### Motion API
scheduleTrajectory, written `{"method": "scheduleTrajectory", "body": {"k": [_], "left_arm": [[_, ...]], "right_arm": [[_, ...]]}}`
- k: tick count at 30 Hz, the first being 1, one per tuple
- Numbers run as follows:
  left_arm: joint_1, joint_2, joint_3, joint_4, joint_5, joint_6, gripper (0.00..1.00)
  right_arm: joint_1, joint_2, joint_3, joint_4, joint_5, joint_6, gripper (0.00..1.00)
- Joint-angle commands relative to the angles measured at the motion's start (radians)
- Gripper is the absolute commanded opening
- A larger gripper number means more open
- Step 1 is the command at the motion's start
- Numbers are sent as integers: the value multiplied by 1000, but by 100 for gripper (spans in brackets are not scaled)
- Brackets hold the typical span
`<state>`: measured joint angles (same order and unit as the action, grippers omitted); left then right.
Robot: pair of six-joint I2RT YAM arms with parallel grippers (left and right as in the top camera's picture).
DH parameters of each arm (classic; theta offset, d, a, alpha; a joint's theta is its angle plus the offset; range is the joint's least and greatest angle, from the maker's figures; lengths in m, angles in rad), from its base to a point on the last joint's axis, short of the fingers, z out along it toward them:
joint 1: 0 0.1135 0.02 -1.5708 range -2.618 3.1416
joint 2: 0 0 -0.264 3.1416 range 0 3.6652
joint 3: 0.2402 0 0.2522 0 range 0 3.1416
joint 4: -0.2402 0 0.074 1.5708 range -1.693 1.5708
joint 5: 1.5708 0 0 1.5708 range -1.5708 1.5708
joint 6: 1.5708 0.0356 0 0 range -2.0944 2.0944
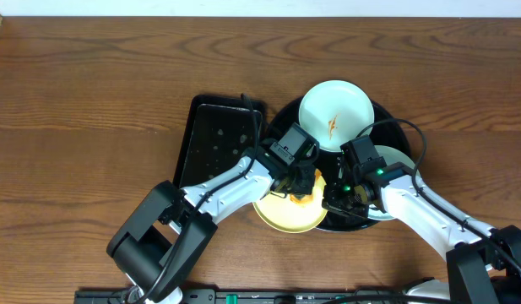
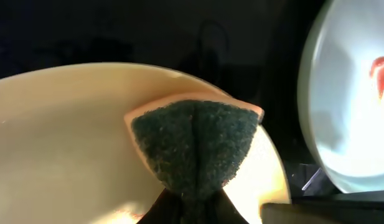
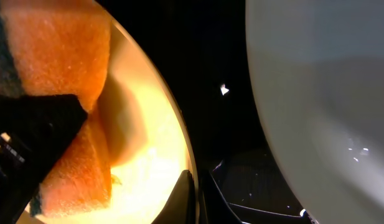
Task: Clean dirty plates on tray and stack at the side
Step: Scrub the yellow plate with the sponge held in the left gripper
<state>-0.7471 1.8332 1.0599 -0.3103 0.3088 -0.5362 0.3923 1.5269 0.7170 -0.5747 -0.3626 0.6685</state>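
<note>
The pale yellow plate sits at the front edge of the round black tray. My left gripper is shut on an orange sponge with a dark green scrub face, pressed onto the yellow plate. My right gripper is shut on the yellow plate's rim. A mint-white plate with an orange-red smear lies at the tray's back; it also shows in the left wrist view. Another mint-white plate lies under my right arm, and in the right wrist view.
A rectangular black tray lies left of the round tray, partly under my left arm. Dark-brown wood tabletop spreads all around.
</note>
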Motion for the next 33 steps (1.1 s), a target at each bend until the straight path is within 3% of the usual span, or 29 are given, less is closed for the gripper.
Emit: {"method": "scheduleTrajectory", "body": {"k": [1, 4, 9, 13, 26, 33], "left_arm": [[5, 9, 11, -40, -170, -19, 11], [27, 5, 15, -54, -239, -19, 11], [54, -42, 53, -35, -34, 43, 11], [34, -68, 57, -53, 40, 45, 11], [-89, 9, 57, -68, 41, 33, 11], [-60, 22, 57, -101, -211, 34, 11]], "right_arm": [[11, 3, -6, 3, -1, 0, 1], [10, 3, -6, 3, -1, 0, 1], [8, 3, -6, 4, 9, 4, 1], [8, 3, -5, 16, 47, 12, 1], [8, 3, -5, 59, 97, 24, 1], [8, 3, -5, 52, 97, 23, 1]]}}
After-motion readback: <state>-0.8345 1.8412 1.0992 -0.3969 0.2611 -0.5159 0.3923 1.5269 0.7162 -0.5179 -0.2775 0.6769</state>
